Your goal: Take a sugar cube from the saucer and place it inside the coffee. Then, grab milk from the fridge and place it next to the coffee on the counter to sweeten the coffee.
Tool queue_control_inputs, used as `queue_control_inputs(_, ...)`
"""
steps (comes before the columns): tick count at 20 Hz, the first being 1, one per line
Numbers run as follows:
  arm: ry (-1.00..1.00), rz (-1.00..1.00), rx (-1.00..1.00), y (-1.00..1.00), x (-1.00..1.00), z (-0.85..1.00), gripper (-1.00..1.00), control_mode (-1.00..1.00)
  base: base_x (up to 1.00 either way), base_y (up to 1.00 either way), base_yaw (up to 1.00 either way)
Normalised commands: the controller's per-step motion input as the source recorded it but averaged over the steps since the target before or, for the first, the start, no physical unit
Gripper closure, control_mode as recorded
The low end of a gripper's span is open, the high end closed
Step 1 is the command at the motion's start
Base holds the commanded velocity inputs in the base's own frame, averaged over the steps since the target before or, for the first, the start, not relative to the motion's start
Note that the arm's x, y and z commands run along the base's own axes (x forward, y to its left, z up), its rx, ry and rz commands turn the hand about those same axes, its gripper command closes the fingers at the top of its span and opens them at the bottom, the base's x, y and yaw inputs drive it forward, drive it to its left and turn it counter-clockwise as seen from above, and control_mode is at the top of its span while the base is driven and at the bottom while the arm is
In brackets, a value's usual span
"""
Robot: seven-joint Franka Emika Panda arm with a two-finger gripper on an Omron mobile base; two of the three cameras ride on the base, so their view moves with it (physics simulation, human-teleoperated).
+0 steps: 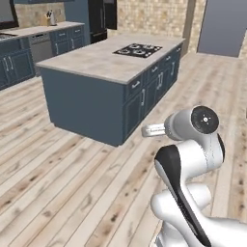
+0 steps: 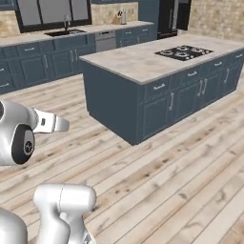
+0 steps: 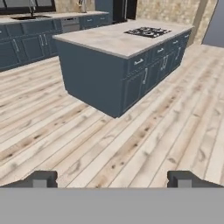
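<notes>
Facing the kitchen island (image 3: pixel 109 43) across bare plank floor, the tool (image 3: pixel 112 178) hangs wide open and holds nothing, its tips at the bottom of the hand view. The sink counter (image 3: pixel 26 19) lies far off at upper left, the black fridge (image 3: pixel 122 8) at top centre; sugar cube, saucer and coffee are too small to tell. The arm (image 1: pixel 193 144) is folded, forearm level.

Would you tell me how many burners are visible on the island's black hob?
4, on the black hob at the far end of the island: two nearer the camera, two behind. They are small, so this count is approximate.
</notes>
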Motion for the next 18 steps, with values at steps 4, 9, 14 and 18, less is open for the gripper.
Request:
queue_control_inputs(4, 0.00, 0.00, 0.00, 0.00, 0.00, 0.00, -1.00, 1.00, 1.00, 0.88, 0.26)
queue_control_inputs(9, 0.00, 0.00, 0.00, 0.00, 0.00, 0.00, -1.00, 1.00, 1.00, 1.00, 0.20)
queue_control_inputs(14, 0.00, 0.00, 0.00, 0.00, 0.00, 0.00, -1.00, 1.00, 1.00, 0.90, 0.10)
queue_control_inputs(18, 0.00, 0.00, 0.00, 0.00, 0.00, 0.00, -1.00, 1.00, 1.00, 0.55, 0.00)
